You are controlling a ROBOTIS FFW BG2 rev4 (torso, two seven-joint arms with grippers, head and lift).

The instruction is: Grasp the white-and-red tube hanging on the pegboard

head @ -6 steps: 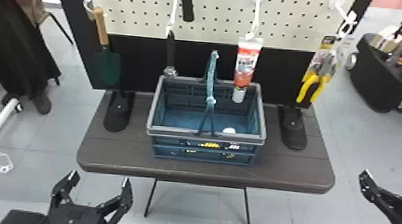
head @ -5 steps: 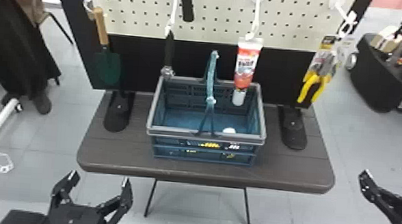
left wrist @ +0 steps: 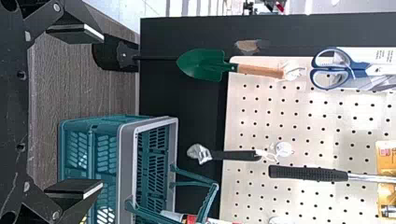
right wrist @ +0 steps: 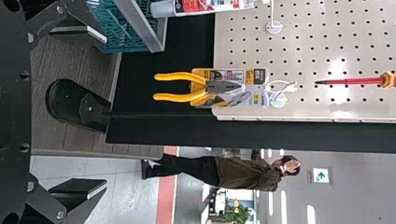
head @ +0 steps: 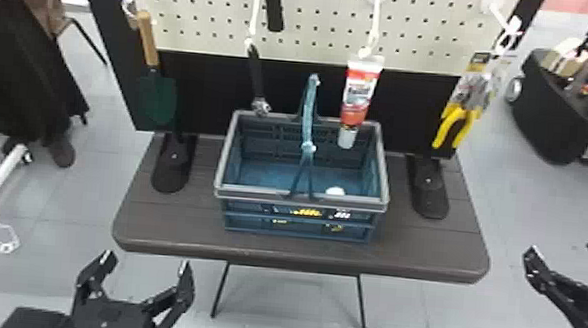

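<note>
Jaws wide on left gripper (head: 145, 264) and right gripper (head: 564, 250), one white-and-red tube (head: 356, 93) hanging on pegboard (head: 319, 22)

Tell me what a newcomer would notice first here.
The white-and-red tube hangs from a hook near the middle of the pegboard, its cap dipping toward the back rim of a blue basket on the dark table. Yellow pliers hang to its right, a green trowel to its left. The left gripper and right gripper sit open, low before the table.
</note>
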